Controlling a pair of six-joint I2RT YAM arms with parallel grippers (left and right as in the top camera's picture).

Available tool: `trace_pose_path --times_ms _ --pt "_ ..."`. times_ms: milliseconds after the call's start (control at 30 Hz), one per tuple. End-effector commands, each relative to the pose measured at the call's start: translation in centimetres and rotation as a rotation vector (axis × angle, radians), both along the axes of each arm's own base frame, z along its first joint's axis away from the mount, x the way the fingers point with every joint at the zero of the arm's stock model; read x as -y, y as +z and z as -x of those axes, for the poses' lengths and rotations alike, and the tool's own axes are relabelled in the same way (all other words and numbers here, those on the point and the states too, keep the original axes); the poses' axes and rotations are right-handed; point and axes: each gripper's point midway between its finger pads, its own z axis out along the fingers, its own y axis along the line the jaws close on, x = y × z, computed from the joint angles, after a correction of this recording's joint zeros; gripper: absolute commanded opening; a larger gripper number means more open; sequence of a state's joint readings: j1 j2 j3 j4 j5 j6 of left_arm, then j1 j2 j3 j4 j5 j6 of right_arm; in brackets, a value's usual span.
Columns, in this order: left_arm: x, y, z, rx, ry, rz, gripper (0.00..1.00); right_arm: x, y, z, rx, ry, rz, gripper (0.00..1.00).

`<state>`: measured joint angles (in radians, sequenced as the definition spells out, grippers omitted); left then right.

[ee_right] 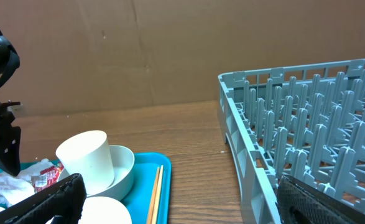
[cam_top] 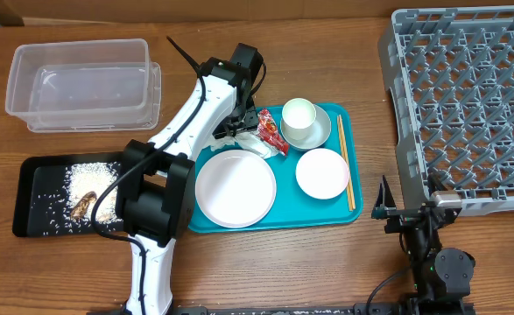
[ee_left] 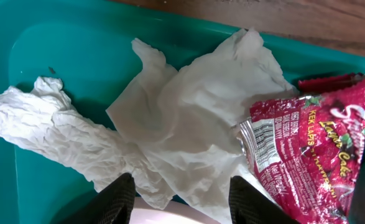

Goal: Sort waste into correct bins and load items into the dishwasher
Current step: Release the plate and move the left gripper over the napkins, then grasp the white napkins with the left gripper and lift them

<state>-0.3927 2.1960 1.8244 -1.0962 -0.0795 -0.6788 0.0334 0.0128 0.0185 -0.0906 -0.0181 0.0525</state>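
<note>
Clearly, the left gripper [ee_left: 182, 183] was spread open, its two dark fingers [ee_left: 119, 200] set either side of the lower edge of the crumpled white napkin [ee_left: 170, 124] and clasping nothing. The napkin lay on the teal tray [ee_left: 58, 56] near its back left corner, one twisted tail trailing off to the side. The red snack wrapper [ee_left: 306, 155] overlapped the napkin's other edge.

Beyond these, the round white plate [cam_top: 235, 188] sat on the tray just in front of the napkin, with the white bowl [cam_top: 322, 173] beside it. The small cup [cam_top: 298, 116] stood in the saucer-bowl [cam_top: 320, 131] at the tray's back. The chopsticks [cam_top: 348, 175] lay along its right edge.

Left of the tray, the black tray [cam_top: 29, 197] held scattered rice [cam_top: 90, 179] and a brown scrap [cam_top: 83, 206]. The clear tub [cam_top: 81, 83] stood behind it.

The right gripper [ee_right: 181, 183] also had its fingers wide apart and held nothing. It was held up off the table near the table's front, beside the grey dish rack [cam_top: 467, 105].
</note>
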Motion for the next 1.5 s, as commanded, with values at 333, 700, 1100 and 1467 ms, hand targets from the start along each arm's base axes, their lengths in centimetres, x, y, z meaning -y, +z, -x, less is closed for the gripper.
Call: trace_pose_path --times_ms 333,700,1100,1467 --pt "0.7 -1.8 1.1 -0.021 0.12 0.01 0.51 0.3 -0.1 0.0 0.005 -0.014 -0.008 1.0" --pt "1.1 -2.7 1.1 -0.014 0.136 0.033 0.21 0.3 -0.1 0.0 0.005 -0.014 -0.008 1.0" --pt "-0.3 0.7 1.4 -0.04 0.153 0.015 0.04 0.3 -0.1 0.0 0.005 -0.014 -0.008 1.0" --pt "-1.9 7.2 0.4 0.066 0.149 0.041 0.04 0.3 -0.1 0.0 0.005 -0.014 -0.008 1.0"
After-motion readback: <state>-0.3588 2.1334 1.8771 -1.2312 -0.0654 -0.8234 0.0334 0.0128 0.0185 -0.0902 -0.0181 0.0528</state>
